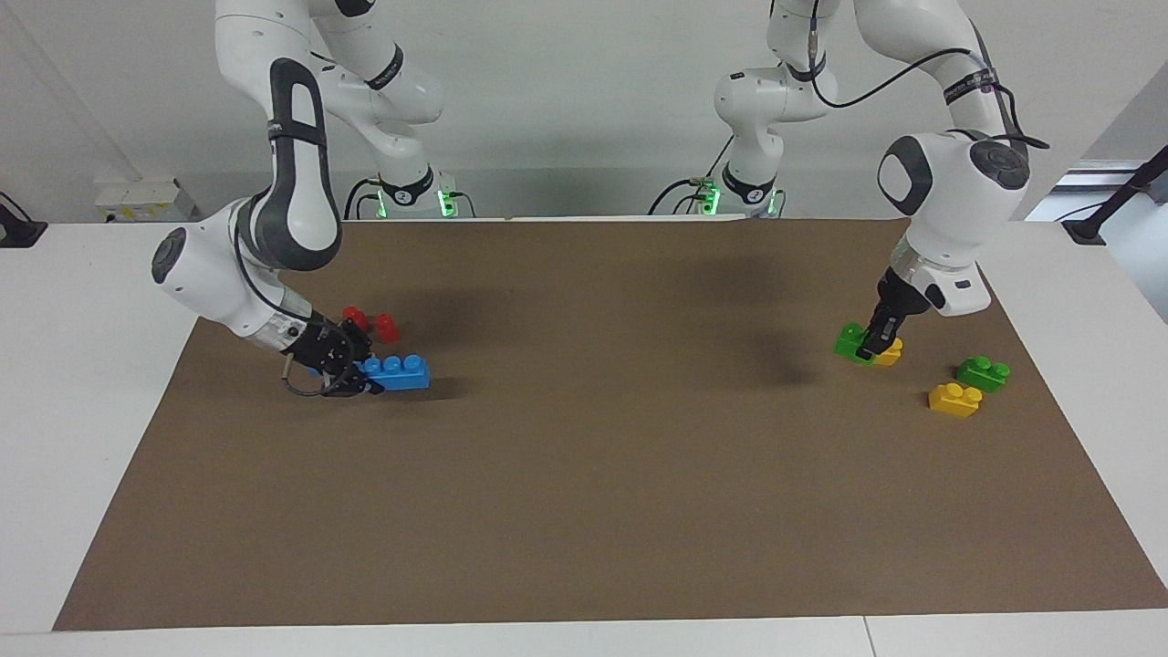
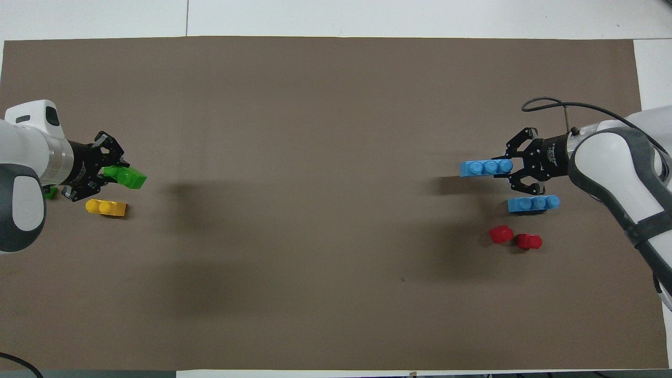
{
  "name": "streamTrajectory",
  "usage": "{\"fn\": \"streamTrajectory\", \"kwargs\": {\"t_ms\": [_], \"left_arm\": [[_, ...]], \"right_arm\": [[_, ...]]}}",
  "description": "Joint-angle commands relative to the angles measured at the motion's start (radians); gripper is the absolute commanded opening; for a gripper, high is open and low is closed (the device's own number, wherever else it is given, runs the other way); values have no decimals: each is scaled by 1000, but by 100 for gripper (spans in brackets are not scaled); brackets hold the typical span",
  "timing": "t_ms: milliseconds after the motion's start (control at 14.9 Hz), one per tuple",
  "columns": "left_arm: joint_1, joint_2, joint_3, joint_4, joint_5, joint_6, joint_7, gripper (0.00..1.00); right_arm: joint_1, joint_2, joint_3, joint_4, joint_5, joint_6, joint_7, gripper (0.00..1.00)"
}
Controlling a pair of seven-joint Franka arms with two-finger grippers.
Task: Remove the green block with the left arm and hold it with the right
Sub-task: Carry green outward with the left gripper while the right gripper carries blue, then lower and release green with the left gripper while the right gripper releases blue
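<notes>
The green block is tilted in my left gripper, which is shut on it, low over the mat at the left arm's end. It is right beside a yellow two-stud brick. In the overhead view the block sticks out of the left gripper, with that yellow brick on the mat beside it. My right gripper is at the right arm's end, its fingers closed on the end of a blue three-stud brick that is held above the mat, as the overhead view shows.
A second green brick and a second yellow brick lie close to the left gripper. A second blue brick and two red pieces lie near the right gripper. The brown mat covers the table.
</notes>
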Motion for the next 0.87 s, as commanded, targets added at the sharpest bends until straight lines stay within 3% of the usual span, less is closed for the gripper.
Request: {"fn": "streamTrajectory", "kwargs": {"t_ms": [0, 804], "left_arm": [[36, 80, -10, 7, 8, 102, 22, 0], [81, 270, -7, 64, 12, 266, 42, 0]], "right_arm": [[-48, 48, 16, 11, -18, 9, -30, 0], [-48, 69, 17, -43, -14, 79, -68, 0]]}}
